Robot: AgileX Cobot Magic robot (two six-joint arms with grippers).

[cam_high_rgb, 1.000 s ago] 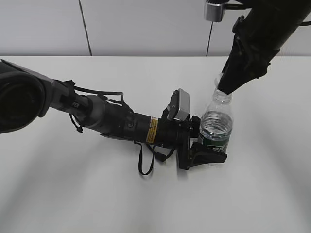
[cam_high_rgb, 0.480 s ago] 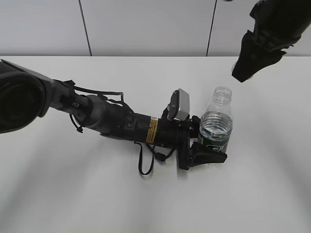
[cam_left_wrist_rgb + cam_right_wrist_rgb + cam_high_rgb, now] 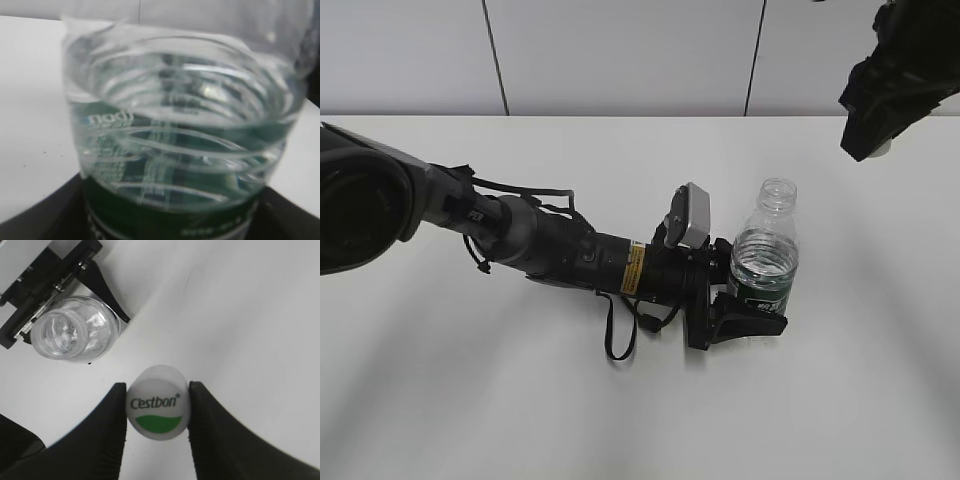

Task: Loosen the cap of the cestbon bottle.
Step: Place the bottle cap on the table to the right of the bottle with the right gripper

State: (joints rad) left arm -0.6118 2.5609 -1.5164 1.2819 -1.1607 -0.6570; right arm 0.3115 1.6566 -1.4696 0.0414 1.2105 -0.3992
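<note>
Looking along the exterior view, you see the cestbon bottle [image 3: 764, 262] standing upright on the white table [image 3: 470, 400], neck open and capless, water filling it to about the shoulder. The left gripper [image 3: 732, 308] clamps it low, at the green label band. With that much water it should sit fairly heavy and stable, but the thin ribbed wall will likely dent if squeezed hard, so the stiffer band is the sensible place to hold. The right gripper [image 3: 876, 146] hangs high at the upper right, well apart from the bottle; from here you can only glimpse something pale at its tip.

From the left wrist view, the bottle's ribbed body and label fill the picture, blurred by closeness. The dark fingers [image 3: 35, 220] show only at the bottom corners, closed against its sides.

From the right wrist view, the cap [image 3: 158, 409] sits pinched between the two dark fingers [image 3: 107, 435], narrowly spread, pressing its rim on both sides. It is light, rigid and smooth, so it could slip if you ease off. The open bottle mouth lies below, up and to the left, held by the other gripper.
</note>
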